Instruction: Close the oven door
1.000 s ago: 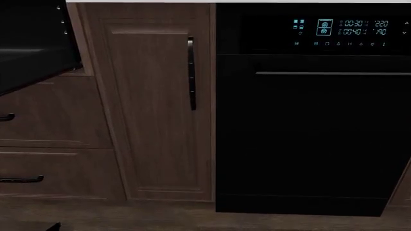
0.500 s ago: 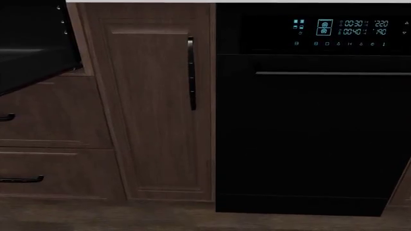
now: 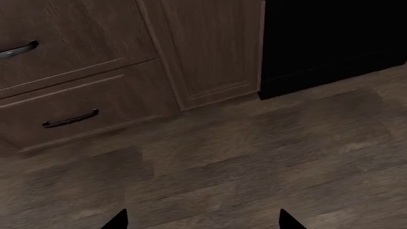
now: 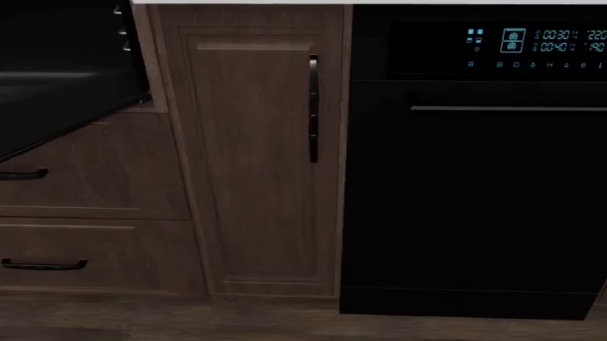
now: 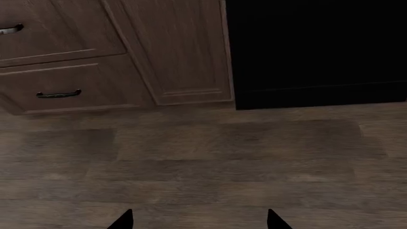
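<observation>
open oven door [image 4: 57, 106] only in head view

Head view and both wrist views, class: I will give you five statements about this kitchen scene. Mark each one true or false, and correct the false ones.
1. The wide flat black oven door hangs open at the head view's left edge. True.
2. The brown wooden cabinet door has a horizontal handle. False: its black handle runs vertically.
3. The black appliance front with a cyan digital display stands right of that cabinet door. True.
4. The left gripper touches the lower drawer's handle. False: it hangs apart over the wooden floor.
5. The right gripper holds something. False: its fingertips stand apart with only floor between them.
</observation>
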Robot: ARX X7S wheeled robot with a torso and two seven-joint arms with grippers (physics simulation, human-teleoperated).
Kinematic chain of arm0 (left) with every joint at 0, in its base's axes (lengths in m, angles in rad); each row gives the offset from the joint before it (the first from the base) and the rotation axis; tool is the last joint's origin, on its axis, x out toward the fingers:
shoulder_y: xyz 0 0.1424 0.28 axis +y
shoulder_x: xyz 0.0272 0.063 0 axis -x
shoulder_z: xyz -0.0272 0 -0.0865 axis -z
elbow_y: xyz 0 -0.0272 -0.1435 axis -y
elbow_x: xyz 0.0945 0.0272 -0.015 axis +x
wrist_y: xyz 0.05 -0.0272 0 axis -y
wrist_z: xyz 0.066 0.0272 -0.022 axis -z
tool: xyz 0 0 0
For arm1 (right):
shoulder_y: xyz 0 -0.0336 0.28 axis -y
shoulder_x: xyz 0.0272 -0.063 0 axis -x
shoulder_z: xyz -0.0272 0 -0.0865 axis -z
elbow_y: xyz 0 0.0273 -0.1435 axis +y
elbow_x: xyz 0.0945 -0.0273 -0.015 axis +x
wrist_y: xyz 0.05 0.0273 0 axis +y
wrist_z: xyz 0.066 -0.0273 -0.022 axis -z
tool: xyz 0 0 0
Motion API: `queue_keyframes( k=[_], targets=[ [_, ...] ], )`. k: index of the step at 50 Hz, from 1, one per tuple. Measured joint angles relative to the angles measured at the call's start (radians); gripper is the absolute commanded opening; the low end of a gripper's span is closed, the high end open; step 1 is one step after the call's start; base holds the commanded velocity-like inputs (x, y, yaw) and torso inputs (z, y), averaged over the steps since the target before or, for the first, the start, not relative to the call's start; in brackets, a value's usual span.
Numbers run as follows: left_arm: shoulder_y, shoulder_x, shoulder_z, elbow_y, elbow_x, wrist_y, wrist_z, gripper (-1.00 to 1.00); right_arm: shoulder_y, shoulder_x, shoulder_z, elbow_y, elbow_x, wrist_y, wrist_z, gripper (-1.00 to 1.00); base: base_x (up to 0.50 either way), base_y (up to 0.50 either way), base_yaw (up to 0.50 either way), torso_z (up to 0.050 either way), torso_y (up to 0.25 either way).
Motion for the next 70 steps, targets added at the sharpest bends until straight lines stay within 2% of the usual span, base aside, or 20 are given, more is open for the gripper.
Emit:
queue_keyframes(
  k=[70],
  targets=[
    [0.012,-0.013,-0.002,0.014,-0.039,0.008,-0.003,1.0,-0.004,0.015,-0.041,0.006,0.006,-0.044,-0.003,1.0,0.0,0.19,0.0,0.0,0.0]
  ],
)
